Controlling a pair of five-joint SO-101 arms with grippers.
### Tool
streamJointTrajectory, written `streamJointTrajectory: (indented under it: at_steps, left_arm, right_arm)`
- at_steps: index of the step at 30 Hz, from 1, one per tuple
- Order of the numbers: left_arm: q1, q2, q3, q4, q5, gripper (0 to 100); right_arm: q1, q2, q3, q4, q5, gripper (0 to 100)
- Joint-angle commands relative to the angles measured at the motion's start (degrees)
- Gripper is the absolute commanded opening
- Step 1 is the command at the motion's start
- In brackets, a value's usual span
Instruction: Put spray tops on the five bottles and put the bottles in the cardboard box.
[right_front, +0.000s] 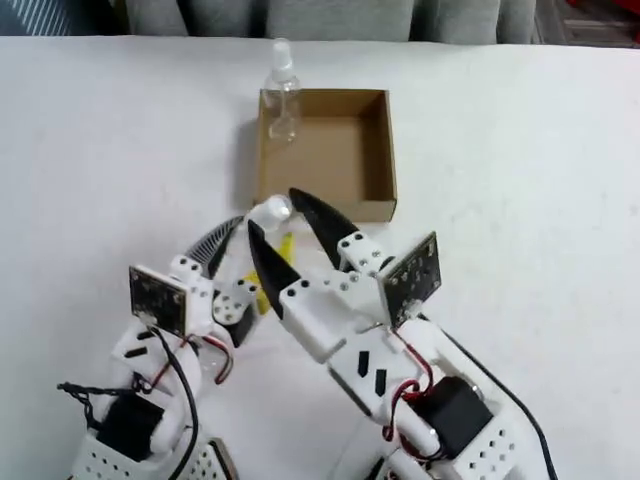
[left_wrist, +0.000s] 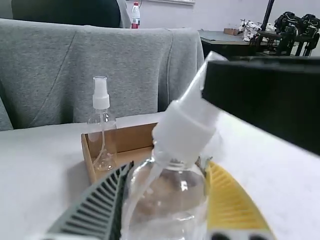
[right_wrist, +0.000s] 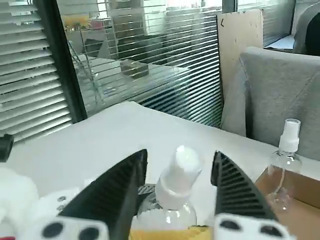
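From above, an open brown cardboard box (right_front: 340, 160) sits on the white bench (right_front: 520, 150), one capped clear plastic bottle (right_front: 283, 95) upright in its far corner. The left wrist view has the grey-and-yellow left claw (left_wrist: 170, 169) clamped on a second clear bottle (left_wrist: 165, 202), probably steadying it for capping. In the right wrist view the black right claw (right_wrist: 180, 156) stands apart around its white spray top (right_wrist: 177, 175), seemingly to seat it.

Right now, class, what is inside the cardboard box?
One clear bottle with a spray top stands in the cardboard box's far left corner. It is the only thing seen there; the floor strip just behind the near wall is hidden.
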Motion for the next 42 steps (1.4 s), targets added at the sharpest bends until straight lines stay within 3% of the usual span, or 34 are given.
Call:
streamJointTrajectory:
  at_steps: [1,7,11,13,21,31,42]
  left_arm:
    - [0.13,-0.75,-0.79,-2.02,0.35,2]
    - [0.13,-0.75,-0.79,-2.02,0.35,2]
    - [0.13,-0.75,-0.79,-2.02,0.35,2]
    - [0.13,-0.75,-0.79,-2.02,0.35,2]
    - [0.04,-0.75,-0.79,-2.02,0.35,2]
    - [0.13,-0.75,-0.79,-1.93,0.35,2]
    - [0.31,-0.75,-0.62,-1.93,0.35,2]
  right_arm:
    - [-0.31,-0.48,-4.66,0.92,0.62,17.6]
    - [0.66,-0.31,-13.71,8.84,0.62,15.9]
    - [5.14,-0.84,-15.82,10.59,0.53,0.4]
    - [7.96,-0.75,-15.38,10.77,0.35,3.7]
    - [15.25,-0.22,-8.00,8.31,0.44,1.5]
    - [11.65,10.07,-2.02,-5.05,0.62,1.5]
    - [9.27,10.86,-2.29,-5.32,0.79,1.5]
